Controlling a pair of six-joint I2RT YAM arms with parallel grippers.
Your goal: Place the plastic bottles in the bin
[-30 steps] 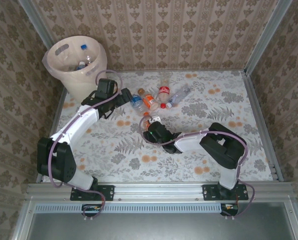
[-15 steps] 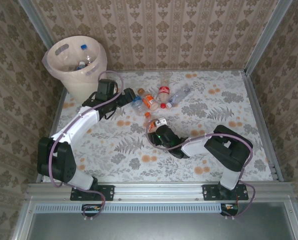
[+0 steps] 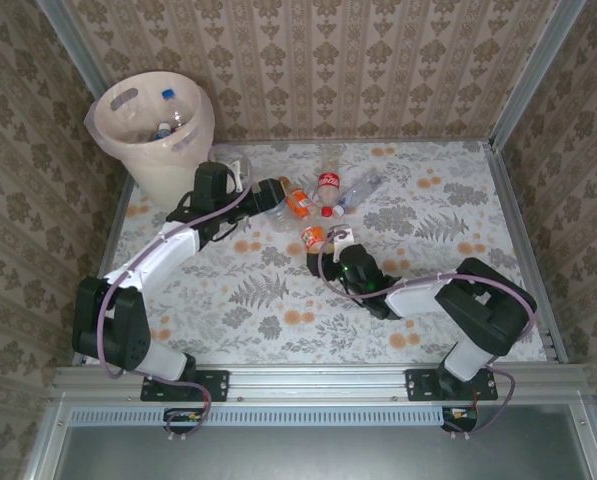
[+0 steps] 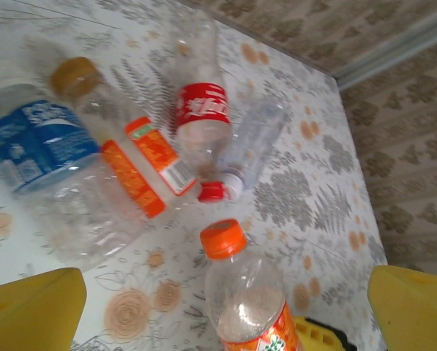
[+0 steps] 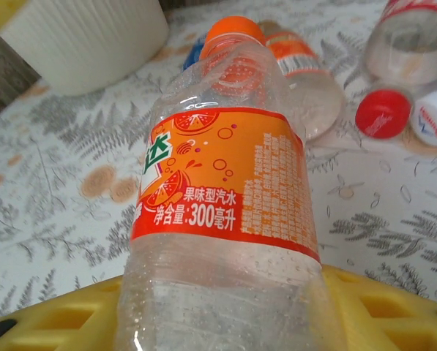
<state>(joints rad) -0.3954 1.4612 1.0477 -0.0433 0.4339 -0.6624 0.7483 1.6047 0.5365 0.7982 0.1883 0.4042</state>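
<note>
One orange-label bottle [image 5: 225, 190] sits clamped in the right gripper [image 3: 325, 242], well right of the bin [image 3: 168, 172], cap pointing back toward it. We judge it is gripped low on the body for the carry across. Its label reads 果味型汽水, 净含量:300毫升. Behind it lie four more bottles [image 4: 141, 164], a red-label one [image 4: 201, 110] among them. Over these the left gripper [image 3: 268, 190] hangs wide open, we judge ready to take the bottle from the right one.

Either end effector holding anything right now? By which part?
Right end effector holds the orange-labelled bottle by its lower body, below the label, with the cap pointing away. Left end effector is open and holds nothing.
</note>
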